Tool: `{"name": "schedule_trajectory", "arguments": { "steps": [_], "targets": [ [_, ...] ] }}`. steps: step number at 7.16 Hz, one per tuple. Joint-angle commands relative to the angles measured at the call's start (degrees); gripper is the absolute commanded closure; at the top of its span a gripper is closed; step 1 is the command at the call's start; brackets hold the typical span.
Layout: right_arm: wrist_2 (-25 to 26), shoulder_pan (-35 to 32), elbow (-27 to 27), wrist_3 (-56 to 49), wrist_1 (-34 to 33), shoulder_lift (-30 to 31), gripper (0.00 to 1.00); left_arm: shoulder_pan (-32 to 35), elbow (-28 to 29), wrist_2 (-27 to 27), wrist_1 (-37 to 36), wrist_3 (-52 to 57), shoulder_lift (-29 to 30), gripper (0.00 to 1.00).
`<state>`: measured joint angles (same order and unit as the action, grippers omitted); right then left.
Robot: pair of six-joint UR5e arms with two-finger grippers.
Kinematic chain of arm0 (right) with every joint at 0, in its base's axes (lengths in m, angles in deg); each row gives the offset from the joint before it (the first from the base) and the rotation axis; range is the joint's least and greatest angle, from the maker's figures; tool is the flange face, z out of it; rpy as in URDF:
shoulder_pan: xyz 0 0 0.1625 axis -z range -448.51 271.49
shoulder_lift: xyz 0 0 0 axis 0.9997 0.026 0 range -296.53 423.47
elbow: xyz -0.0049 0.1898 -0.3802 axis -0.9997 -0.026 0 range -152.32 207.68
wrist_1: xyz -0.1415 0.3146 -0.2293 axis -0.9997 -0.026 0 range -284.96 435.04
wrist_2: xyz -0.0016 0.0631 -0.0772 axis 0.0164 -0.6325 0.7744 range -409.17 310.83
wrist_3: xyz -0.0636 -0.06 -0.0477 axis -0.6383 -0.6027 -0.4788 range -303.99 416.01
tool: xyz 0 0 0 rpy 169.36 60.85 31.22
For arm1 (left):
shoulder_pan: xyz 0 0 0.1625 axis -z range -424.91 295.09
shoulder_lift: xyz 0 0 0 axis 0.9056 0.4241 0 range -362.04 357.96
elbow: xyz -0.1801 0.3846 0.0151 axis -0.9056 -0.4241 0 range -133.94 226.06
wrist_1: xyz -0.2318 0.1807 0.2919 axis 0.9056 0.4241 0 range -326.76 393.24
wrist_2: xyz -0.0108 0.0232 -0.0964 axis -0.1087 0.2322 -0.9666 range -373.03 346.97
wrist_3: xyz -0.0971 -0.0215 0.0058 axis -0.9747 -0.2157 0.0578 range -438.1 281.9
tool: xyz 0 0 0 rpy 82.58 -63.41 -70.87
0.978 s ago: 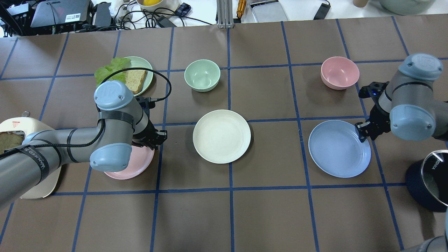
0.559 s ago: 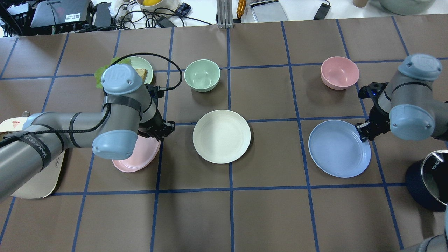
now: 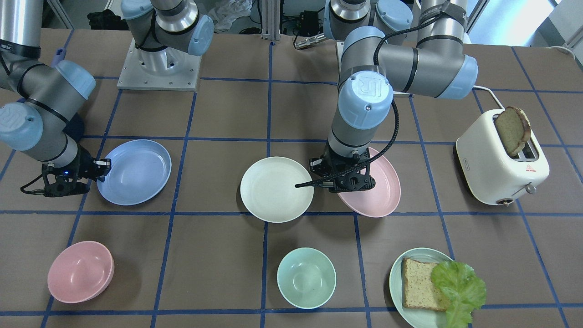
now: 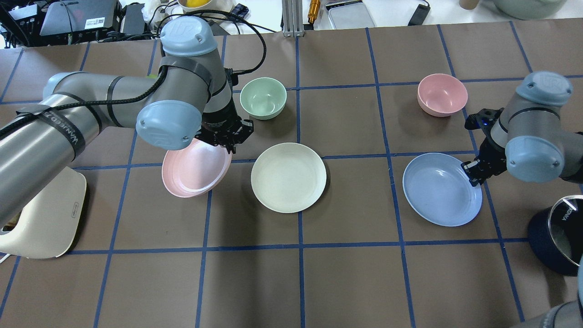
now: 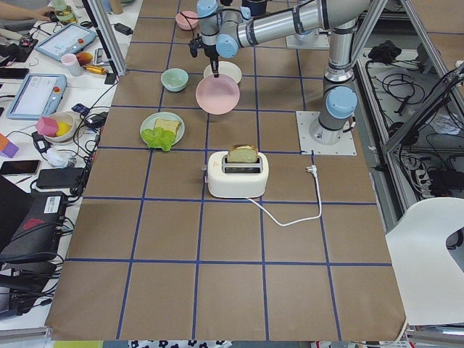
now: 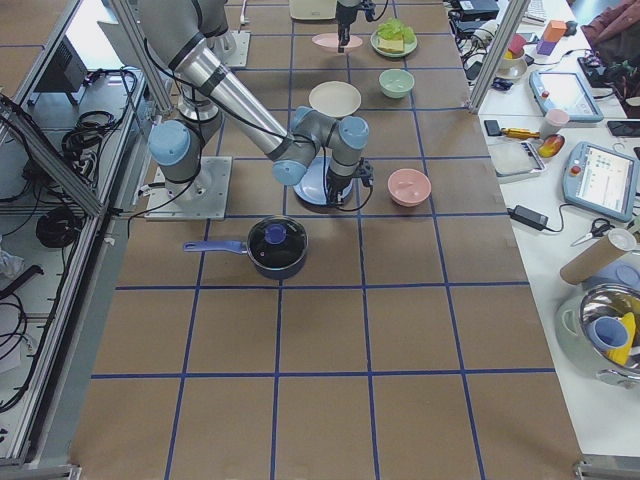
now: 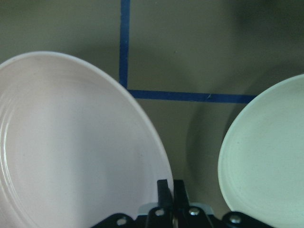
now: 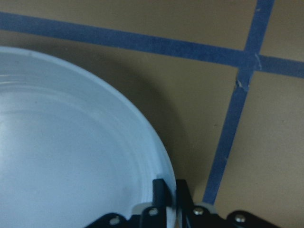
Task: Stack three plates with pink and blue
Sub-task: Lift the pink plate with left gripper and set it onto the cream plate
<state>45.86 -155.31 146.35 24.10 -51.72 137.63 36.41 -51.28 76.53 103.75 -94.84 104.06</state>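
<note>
My left gripper point(image 4: 226, 136) is shut on the right rim of the pink plate point(image 4: 193, 169) and holds it tilted above the table, just left of the cream-white plate point(image 4: 288, 177). The left wrist view shows the fingers point(image 7: 164, 189) pinching the pink rim point(image 7: 71, 142), with the cream-white plate point(image 7: 266, 156) to the right. My right gripper point(image 4: 473, 175) is closing on the right rim of the blue plate point(image 4: 441, 189). The right wrist view shows the fingers point(image 8: 160, 190) on either side of the blue rim point(image 8: 61, 142).
A green bowl point(image 4: 263, 98) stands behind the cream-white plate and a pink bowl point(image 4: 442, 94) behind the blue plate. A toaster point(image 3: 501, 159) with bread, a green plate point(image 3: 401, 296) of bread and lettuce, and a dark pot point(image 4: 562, 232) stand at the table's sides.
My left gripper has carried the pink plate up off the table and to the right, toward the cream-white plate. The blue plate has shifted slightly between my right gripper's fingers.
</note>
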Motion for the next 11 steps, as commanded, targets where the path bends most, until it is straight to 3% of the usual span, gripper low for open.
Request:
{"name": "schedule_trajectory", "arguments": {
  "steps": [1, 3, 6, 9, 10, 11],
  "targets": [
    [-0.02, 0.0, -0.1, 0.53, 0.02, -0.08, 1.0, 8.76, 5.56, -1.85, -0.28, -7.05, 4.61, 1.0],
    [0.15, -0.09, -0.8, 0.53, 0.45, 0.54, 1.0, 14.15, 8.29, -1.16, -2.47, -13.63, 10.24, 1.0],
    [0.15, -0.09, -8.52, 0.62, 10.71, 0.54, 1.0, 17.68, 13.75, 0.34, 0.95, -17.08, 13.24, 1.0],
    [0.15, -0.26, -8.98, 0.62, 11.09, 0.71, 1.0, 19.35, 13.76, 1.22, 0.25, -17.27, 15.53, 1.0],
    [-0.19, -0.26, -9.24, 0.62, 12.31, 0.98, 1.0, 19.71, 13.41, 1.31, 0.42, -16.92, 15.8, 0.78],
    [-2.02, -0.26, -11.59, 1.06, 16.58, 1.07, 1.0, 19.71, 13.75, 1.22, 0.16, -16.57, 16.5, 0.01]
  ]
}}
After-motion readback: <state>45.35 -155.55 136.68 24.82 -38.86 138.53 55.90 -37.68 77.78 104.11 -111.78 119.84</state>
